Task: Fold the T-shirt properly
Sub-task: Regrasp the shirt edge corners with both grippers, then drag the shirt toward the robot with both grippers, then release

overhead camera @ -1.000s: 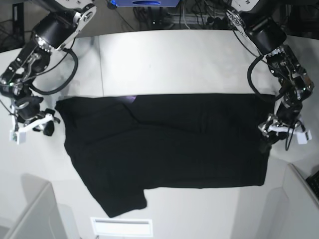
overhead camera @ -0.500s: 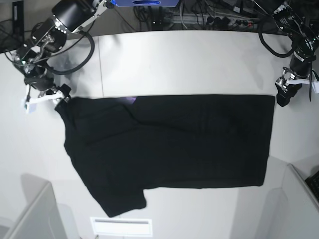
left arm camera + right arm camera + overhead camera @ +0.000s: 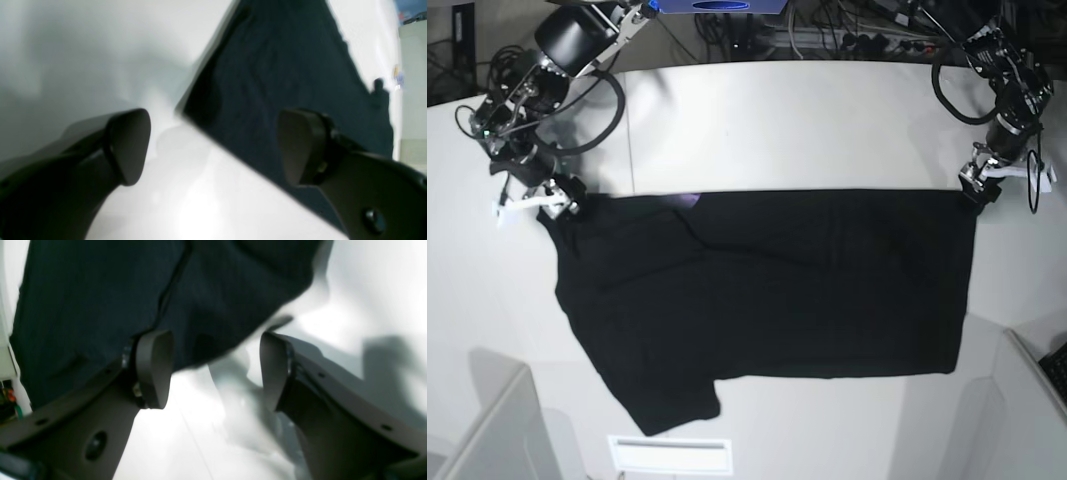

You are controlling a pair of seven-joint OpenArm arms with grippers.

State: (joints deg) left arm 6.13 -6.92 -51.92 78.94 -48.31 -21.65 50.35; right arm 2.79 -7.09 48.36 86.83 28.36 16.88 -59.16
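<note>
In the base view, the right gripper [image 3: 535,200] is hovering at the left side of the white table [image 3: 777,120], just at the upper left corner of the black T-shirt [image 3: 777,285]. Its wrist view is showing both fingers [image 3: 155,368] standing well apart with nothing between them, one over the dark cloth and the other over bare table beside the cloth's edge. The T-shirt is lying flat across the middle of the table, folded into a broad dark band with a straight top edge, one short sleeve [image 3: 672,405] sticking out toward the lower left, and a small purple patch [image 3: 689,198] peeking out along the top edge. At the right, the left gripper [image 3: 978,187] is hanging just at the T-shirt's upper right corner. Its wrist view is showing its fingers [image 3: 128,146] spread wide and empty, straddling that corner, one over the table and one over the cloth.
</note>
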